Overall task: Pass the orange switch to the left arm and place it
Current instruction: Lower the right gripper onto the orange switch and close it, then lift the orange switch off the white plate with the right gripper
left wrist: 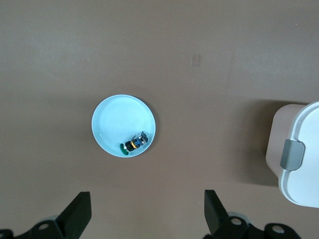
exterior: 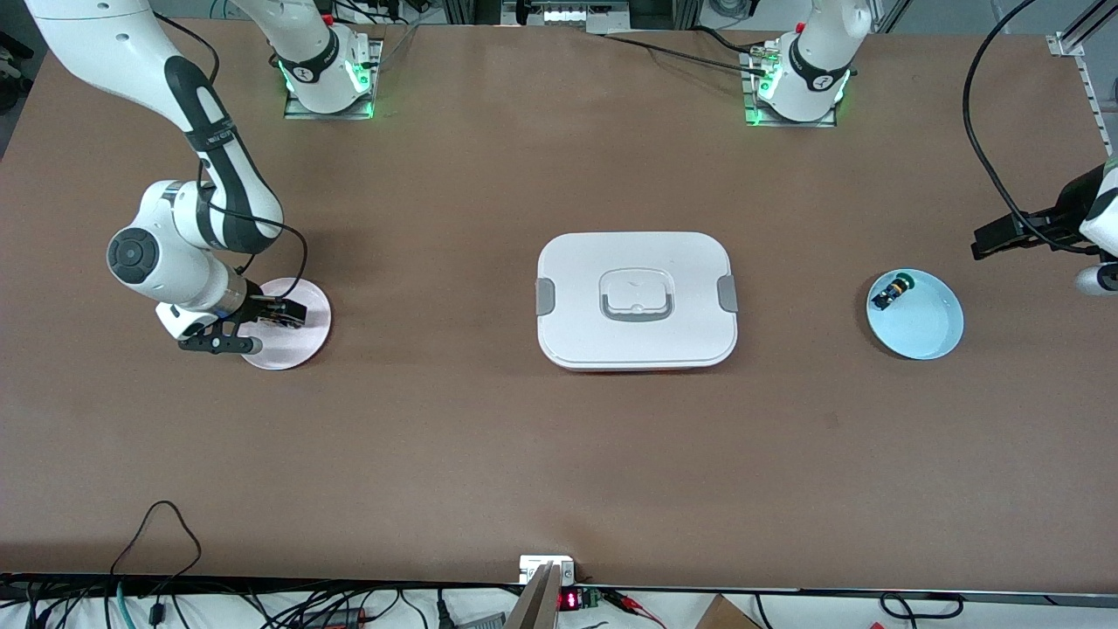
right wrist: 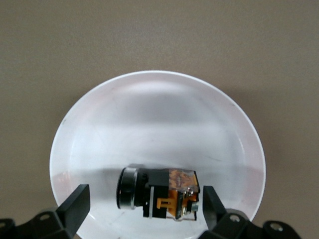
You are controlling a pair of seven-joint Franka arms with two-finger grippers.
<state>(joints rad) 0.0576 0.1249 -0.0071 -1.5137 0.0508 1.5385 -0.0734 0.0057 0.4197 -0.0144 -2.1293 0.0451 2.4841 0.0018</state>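
1. Right gripper (exterior: 278, 316) hung spread open, low over the pale pink round plate (exterior: 307, 342) toward the right arm's end from the large white lidded plastic box (exterior: 637, 300).
2. Only the right wrist view showed the small black-bodied orange switch (right wrist: 159, 193) lying on that plate between the fingers (right wrist: 75, 204), ungripped.
3. Left gripper (left wrist: 144, 211) was open above the light blue round plate (left wrist: 117, 119), toward the left arm's end from the box; green-capped black switch (left wrist: 133, 144) lay on it.

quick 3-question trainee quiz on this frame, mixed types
1. True or false: the left gripper holds a switch.
2. What lies on the blue plate? A: orange switch. B: green-capped switch. C: nothing.
3. Fill in: the right gripper is at the ___ plate, jaws open either side of the orange switch.
Key: 1 false; 2 B; 3 pink, the pink plate.
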